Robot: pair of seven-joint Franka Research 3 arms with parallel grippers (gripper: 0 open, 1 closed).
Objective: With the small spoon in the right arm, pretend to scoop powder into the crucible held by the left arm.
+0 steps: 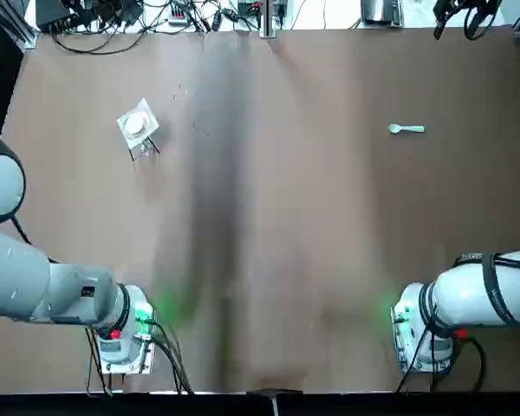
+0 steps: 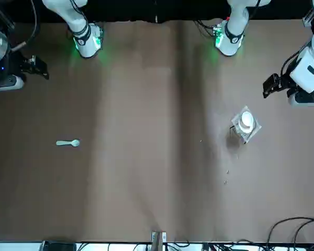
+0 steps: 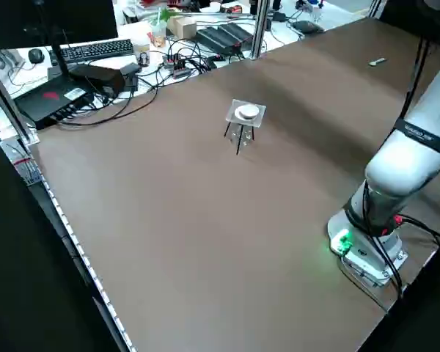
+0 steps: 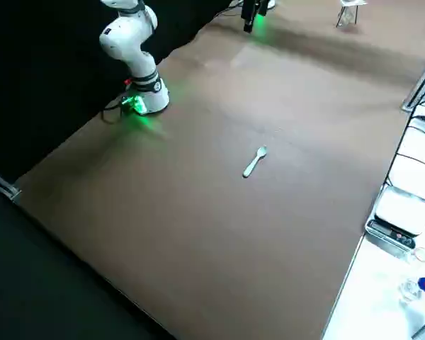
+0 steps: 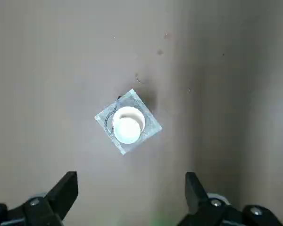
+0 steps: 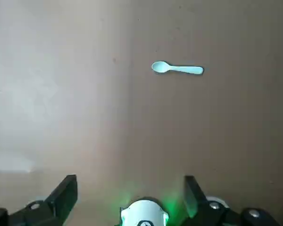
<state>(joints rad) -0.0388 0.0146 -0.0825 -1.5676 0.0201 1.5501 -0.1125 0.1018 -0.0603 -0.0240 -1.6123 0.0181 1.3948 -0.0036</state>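
At upper left of the top view, the crucible sits on its mesh stand. At upper right, the spoon lies flat on the table. Left gripper is spread wide and empty above the crucible. Right gripper is wide and empty too, above the spoon.

White, rounded links on left arm and right arm, black ring at joints. Green lamps and red marks at round bases. Black cables trailing. Black angular fingers on left gripper and right gripper.
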